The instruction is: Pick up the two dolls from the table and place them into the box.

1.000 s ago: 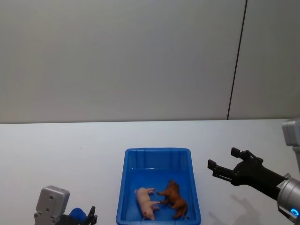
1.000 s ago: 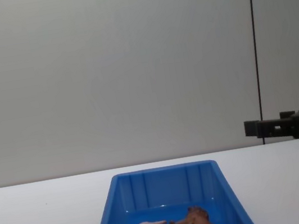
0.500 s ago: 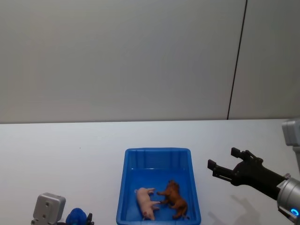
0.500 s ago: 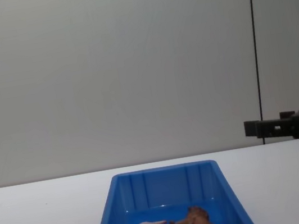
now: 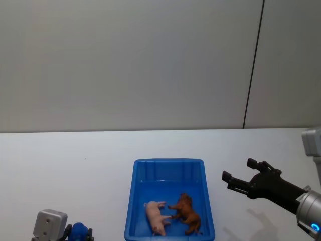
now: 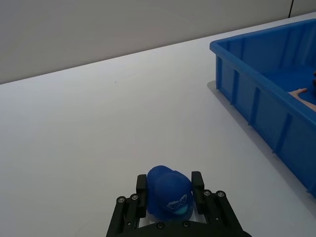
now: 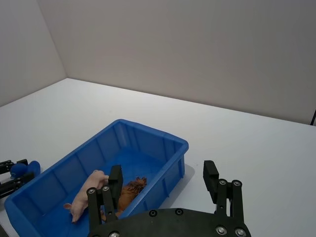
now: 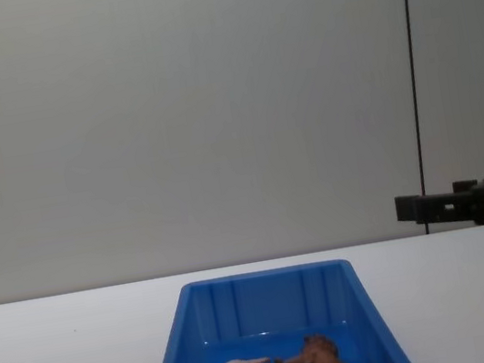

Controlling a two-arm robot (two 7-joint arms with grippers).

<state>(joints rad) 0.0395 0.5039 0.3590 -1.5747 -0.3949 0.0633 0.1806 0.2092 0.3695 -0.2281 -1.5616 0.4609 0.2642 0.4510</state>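
1. Inside the box (image 5: 169, 163), the pig (image 5: 156, 214) and lion (image 5: 188, 215) lie on their sides, touching, long axes running front to back.
2. My right gripper (image 5: 242, 174) hangs spread and empty beside the box.
3. My left gripper (image 6: 169, 195) clamps a blue rounded toy (image 6: 170, 192); dropping it in would add a stray.

head view high and angled down, chest view low and level (both facing the box (image 5: 169, 201))

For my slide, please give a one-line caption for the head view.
Pig and lion lie in the blue box; right claw open beside it.
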